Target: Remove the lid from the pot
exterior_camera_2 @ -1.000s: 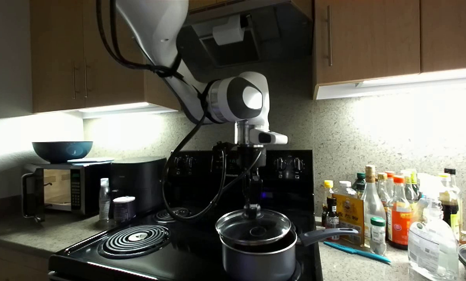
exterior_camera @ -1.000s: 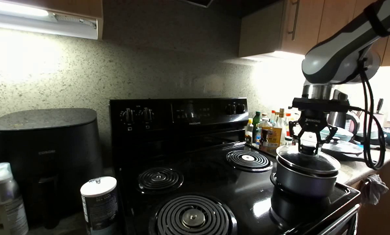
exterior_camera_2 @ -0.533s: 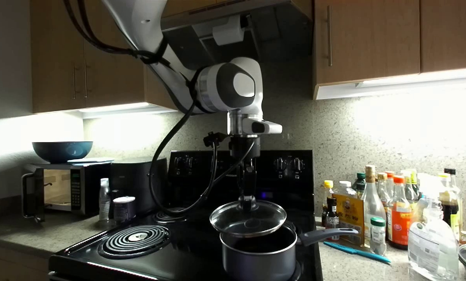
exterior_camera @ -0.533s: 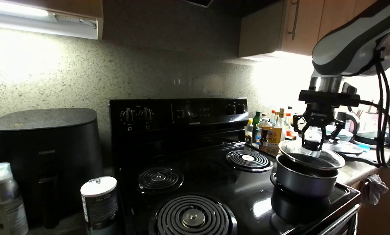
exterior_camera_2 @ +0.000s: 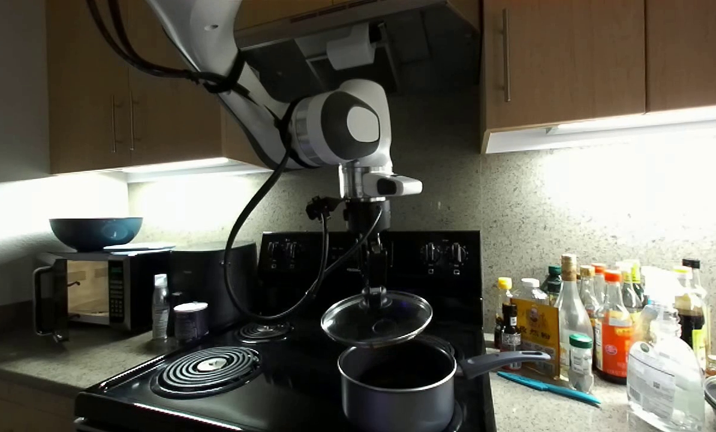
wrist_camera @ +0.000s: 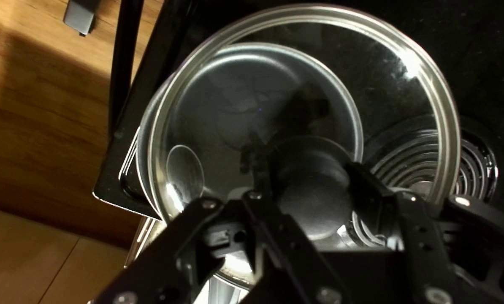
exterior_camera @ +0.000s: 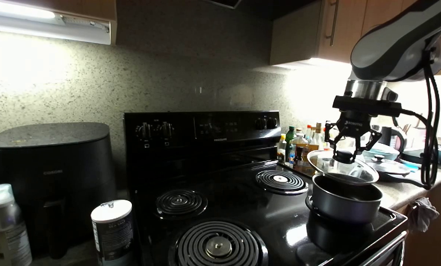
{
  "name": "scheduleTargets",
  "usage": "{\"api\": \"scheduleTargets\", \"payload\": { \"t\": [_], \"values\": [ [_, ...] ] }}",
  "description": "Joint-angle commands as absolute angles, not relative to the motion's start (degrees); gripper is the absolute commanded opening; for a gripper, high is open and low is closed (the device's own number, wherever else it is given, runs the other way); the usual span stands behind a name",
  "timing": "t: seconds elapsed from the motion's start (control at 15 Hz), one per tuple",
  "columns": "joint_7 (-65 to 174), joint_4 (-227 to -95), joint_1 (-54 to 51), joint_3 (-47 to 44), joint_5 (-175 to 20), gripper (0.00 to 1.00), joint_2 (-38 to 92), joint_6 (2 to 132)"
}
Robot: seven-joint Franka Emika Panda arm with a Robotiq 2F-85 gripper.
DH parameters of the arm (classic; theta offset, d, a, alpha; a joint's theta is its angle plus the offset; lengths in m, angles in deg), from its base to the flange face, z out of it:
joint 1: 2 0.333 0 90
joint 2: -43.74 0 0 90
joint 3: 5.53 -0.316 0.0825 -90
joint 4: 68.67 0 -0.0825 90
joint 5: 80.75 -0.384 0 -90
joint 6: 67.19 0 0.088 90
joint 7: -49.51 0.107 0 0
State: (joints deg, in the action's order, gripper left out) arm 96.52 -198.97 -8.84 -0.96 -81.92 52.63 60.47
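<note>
My gripper [exterior_camera: 344, 157] is shut on the dark centre knob of the glass lid [exterior_camera: 333, 170]. In an exterior view the gripper [exterior_camera_2: 375, 295] holds the lid [exterior_camera_2: 376, 324] in the air, slightly tilted. The lid is above the pot [exterior_camera_2: 397, 403] and shifted toward the back of the stove. The dark grey pot [exterior_camera: 344, 207] stands on a front burner, its opening largely uncovered. Its long grey handle [exterior_camera_2: 505, 360] points toward the bottles. In the wrist view the fingers [wrist_camera: 309, 181] sit on both sides of the knob, and the pot shows through the lid [wrist_camera: 387, 76].
Coil burners [exterior_camera: 218, 248] lie on the black stove. Many bottles [exterior_camera_2: 613, 336] and a blue knife [exterior_camera_2: 548, 387] are on the counter beside it. A black air fryer [exterior_camera: 52, 184] stands on the opposite side. A range hood [exterior_camera_2: 388, 60] hangs above the arm.
The gripper has risen with the lid in it. The lid has moved up and toward the stove's back, and more of the pot's opening shows. The pot has not moved.
</note>
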Motion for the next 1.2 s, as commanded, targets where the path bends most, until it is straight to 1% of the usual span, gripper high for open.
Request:
{"api": "scheduleTargets", "payload": {
  "t": [0.0, 0.27, 0.33, 0.73, 0.8, 1.13],
  "values": [
    [96.04, -201.02, -8.05, -3.21, -79.49, 0.23, 54.86, 61.39],
    [96.91, -201.93, -6.95, -5.71, -76.09, 0.23, 53.37, 61.04],
    [96.53, -200.99, -7.1, -5.11, -77.96, 0.48, 52.76, 60.32],
    [96.55, -201.53, -6.84, -5.66, -77.53, 0.48, 52.52, 60.32],
    [96.96, -201.58, -6.72, -5.97, -76.83, 0.23, 52.48, 60.6],
    [99.17, -201.27, -4.34, -9.75, -70.35, 0.23, 51.14, 59.86]
  ]
}}
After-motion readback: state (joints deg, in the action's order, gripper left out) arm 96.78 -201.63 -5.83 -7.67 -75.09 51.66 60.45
